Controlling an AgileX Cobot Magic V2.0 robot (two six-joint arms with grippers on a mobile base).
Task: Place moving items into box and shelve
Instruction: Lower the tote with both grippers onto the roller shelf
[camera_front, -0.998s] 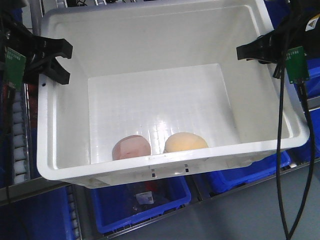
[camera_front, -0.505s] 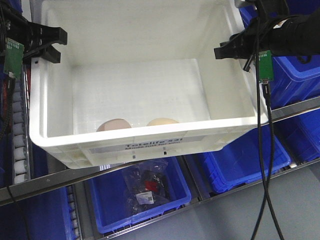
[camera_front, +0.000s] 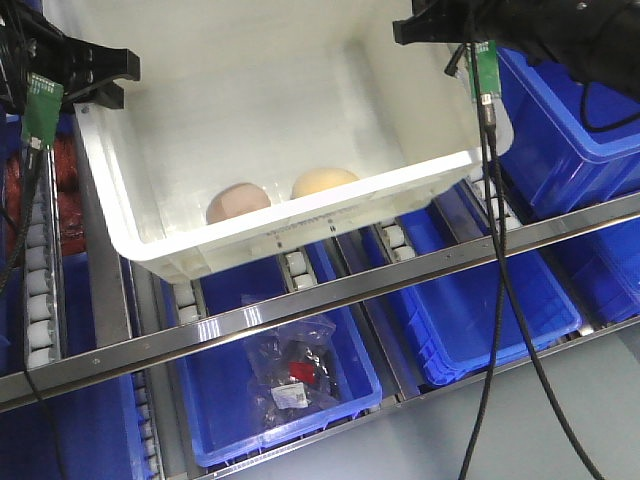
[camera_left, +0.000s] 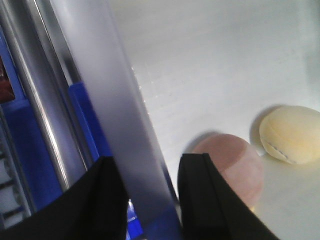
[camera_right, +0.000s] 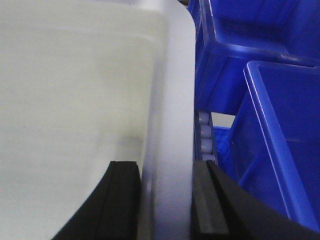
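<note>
Front-facing view: left gripper (camera_front: 100, 75) and right gripper (camera_front: 420, 28) are pinching opposite rims of the white box (camera_front: 300, 215), two egg toys (camera_front: 237, 201) lying inside.

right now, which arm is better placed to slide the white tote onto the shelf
Neither alone: left jaws and right jaws each clamp an opposite rim of the large white plastic tote, so both should probably push together.

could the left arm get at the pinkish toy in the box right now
Probably not: the left gripper is clamped on the white box's wall, helping carry it. The pinkish toy lies uncovered inside, but letting go would drop that side.
</note>
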